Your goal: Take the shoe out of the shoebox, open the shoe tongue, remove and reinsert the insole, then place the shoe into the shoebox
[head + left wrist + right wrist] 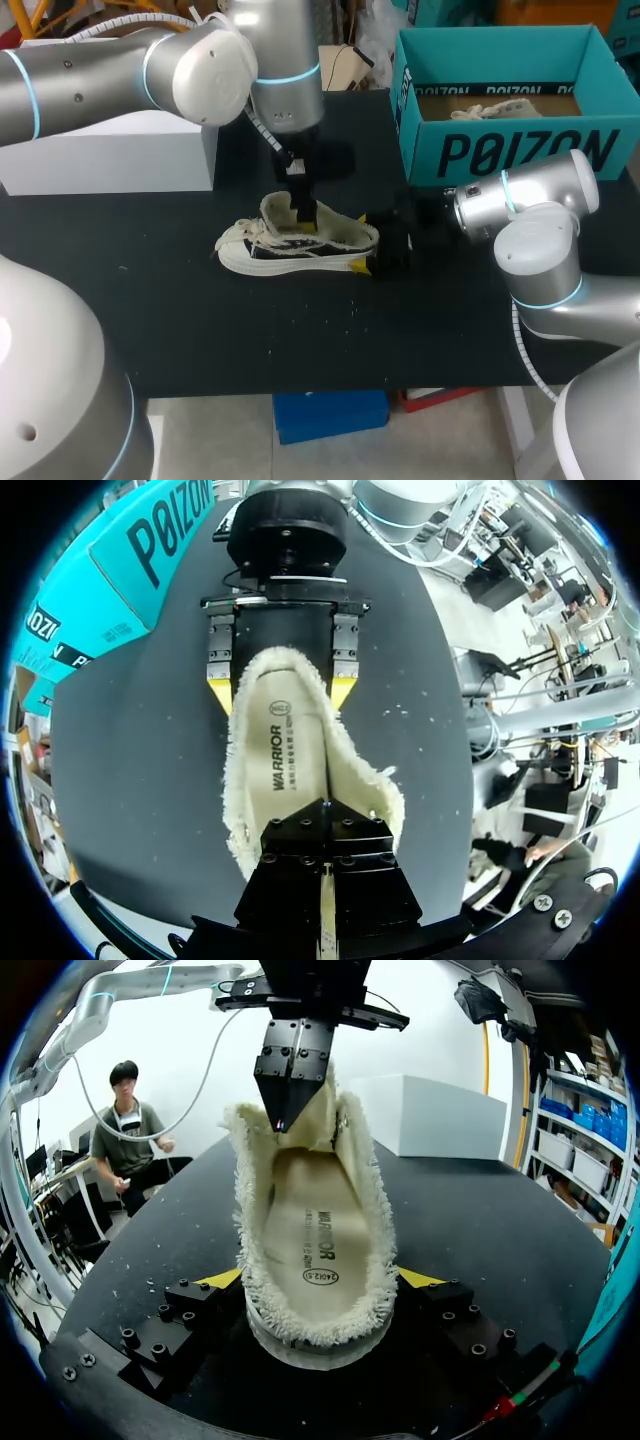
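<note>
Looking down at a cream, fleece-lined shoe (295, 248) sitting upright on its sole on a black table (200, 330) — out of the teal shoebox (520, 150), which is standing open well apart beyond the shoe's heel end.

Bracing the shoe at its heel with the right gripper (282, 691), spread wide, one yellow fingertip (225, 1278) pressing on each side of the heel, low down by the sole.

Hanging the left gripper (283, 1112) straight over the shoe's opening, fingers drawn narrow and nearly together, on the heel side of the tongue (275, 208) standing up toward the toe. No telling of any tongue edge pinched between them.

Exposing the insole (308, 1225), lying flat inside the shoe and apparently not yet lifted.

Judging the shoe as light and soft-sided, with cloth upper and fleece collar likely giving under a squeeze and the rubber sole staying stiffer. Gripping probably best at the heel, the firmest part of the upper.

Expecting the insole to be thin, floppy and held in mostly by friction — pinching it likely easiest at its rear edge, just inside the shoe's collar, then peeling upward. Watching for so light a shoe rising along with it unless pinned at the heel.
</note>
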Available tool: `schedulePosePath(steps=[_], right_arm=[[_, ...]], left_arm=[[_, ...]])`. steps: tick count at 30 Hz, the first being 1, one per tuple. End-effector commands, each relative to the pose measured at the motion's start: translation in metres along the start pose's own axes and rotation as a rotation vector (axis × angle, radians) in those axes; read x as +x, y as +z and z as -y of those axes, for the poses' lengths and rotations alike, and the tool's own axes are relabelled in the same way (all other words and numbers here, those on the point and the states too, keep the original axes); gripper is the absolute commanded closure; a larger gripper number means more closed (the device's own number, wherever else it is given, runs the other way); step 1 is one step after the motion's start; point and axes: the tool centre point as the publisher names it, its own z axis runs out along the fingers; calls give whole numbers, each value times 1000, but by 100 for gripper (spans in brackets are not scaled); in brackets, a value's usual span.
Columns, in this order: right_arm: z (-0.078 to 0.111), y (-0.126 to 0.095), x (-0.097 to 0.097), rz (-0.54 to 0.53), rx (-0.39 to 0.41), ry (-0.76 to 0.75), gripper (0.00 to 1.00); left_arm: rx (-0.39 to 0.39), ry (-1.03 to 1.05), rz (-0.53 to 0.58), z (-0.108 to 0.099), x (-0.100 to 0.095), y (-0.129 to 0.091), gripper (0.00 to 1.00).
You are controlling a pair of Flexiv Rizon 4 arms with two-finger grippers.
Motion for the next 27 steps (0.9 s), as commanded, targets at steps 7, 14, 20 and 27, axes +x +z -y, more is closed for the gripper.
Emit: schedulePosePath(steps=[7, 14, 20, 27], right_arm=[[3, 0, 0, 1, 0, 1, 100], [3, 0, 0, 1, 0, 1, 100], [3, 0, 0, 1, 0, 1, 100], [3, 0, 0, 1, 0, 1, 100]], left_arm=[[5, 3, -15, 5, 0, 22, 100], [5, -10, -28, 7, 3, 36, 100], [11, -17, -41, 8, 6, 47, 100], [13, -33, -39, 7, 8, 55, 100]])
